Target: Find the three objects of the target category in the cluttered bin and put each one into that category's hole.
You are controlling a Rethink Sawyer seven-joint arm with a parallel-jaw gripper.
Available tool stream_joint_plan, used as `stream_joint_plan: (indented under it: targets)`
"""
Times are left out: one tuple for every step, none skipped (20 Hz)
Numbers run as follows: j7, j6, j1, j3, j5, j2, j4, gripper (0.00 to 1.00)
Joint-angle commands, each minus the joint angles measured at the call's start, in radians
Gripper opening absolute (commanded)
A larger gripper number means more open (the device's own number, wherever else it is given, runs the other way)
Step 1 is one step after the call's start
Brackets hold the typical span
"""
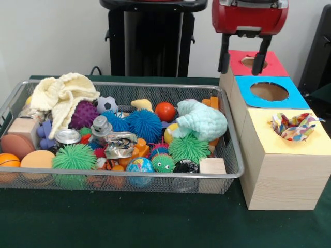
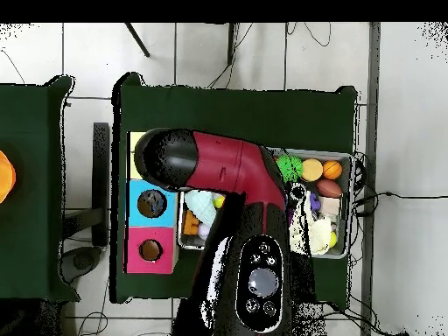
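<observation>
The wire-mesh bin [image 1: 119, 175] is full of toys. A white cloth with multicoloured polka dots [image 1: 295, 127] is stuffed in the hole of the pale yellow box top [image 1: 269, 139] and sticks out of it. A cream knitted cloth [image 1: 61, 95] lies at the bin's back left. A pale mint knitted cloth [image 1: 202, 120] lies at its right end. My gripper [image 1: 242, 57] hangs high over the boxes, open and empty. In the overhead view the arm [image 2: 219, 166] hides the gripper and most of the yellow box.
A blue-topped box [image 1: 269, 92] [image 2: 151, 203] and a red-topped box [image 1: 275, 67] [image 2: 150, 250] stand behind the yellow one. Spiky rubber balls [image 1: 143, 124], a crushed can [image 1: 120, 144], wooden blocks [image 1: 212, 166] and small balls [image 1: 165, 111] fill the bin [image 2: 352, 203]. The robot's black pedestal [image 1: 150, 44] stands behind.
</observation>
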Motion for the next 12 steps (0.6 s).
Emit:
stream_joint_plan:
  targets:
    - [0.022,0.094,-0.044,0.084,-0.044,0.047,0.014,1.00]
    - [0.019,0.093,-0.050,0.088,-0.042,0.045,0.016,1.00]
    - [0.017,0.095,-0.054,0.090,-0.041,0.042,0.018,1.00]
    - [0.015,0.098,-0.058,0.093,-0.040,0.039,0.020,1.00]
    - [0.013,0.098,-0.060,0.093,-0.042,0.038,0.019,1.00]
    - [0.008,0.101,-0.064,0.095,-0.043,0.041,0.015,1.00]
    - [0.007,0.099,-0.066,0.096,-0.046,0.044,0.010,1.00]
    - [0.004,0.089,-0.071,0.100,-0.046,0.052,0.010,1.00]
    - [0.002,0.079,-0.075,0.103,-0.047,0.057,0.010,1.00]
    - [-0.006,0.063,-0.083,0.109,-0.048,0.064,0.014,1.00]
    - [-0.012,0.054,-0.089,0.113,-0.050,0.068,0.015,1.00]
    - [-0.022,0.042,-0.099,0.119,-0.052,0.075,0.017,1.00]
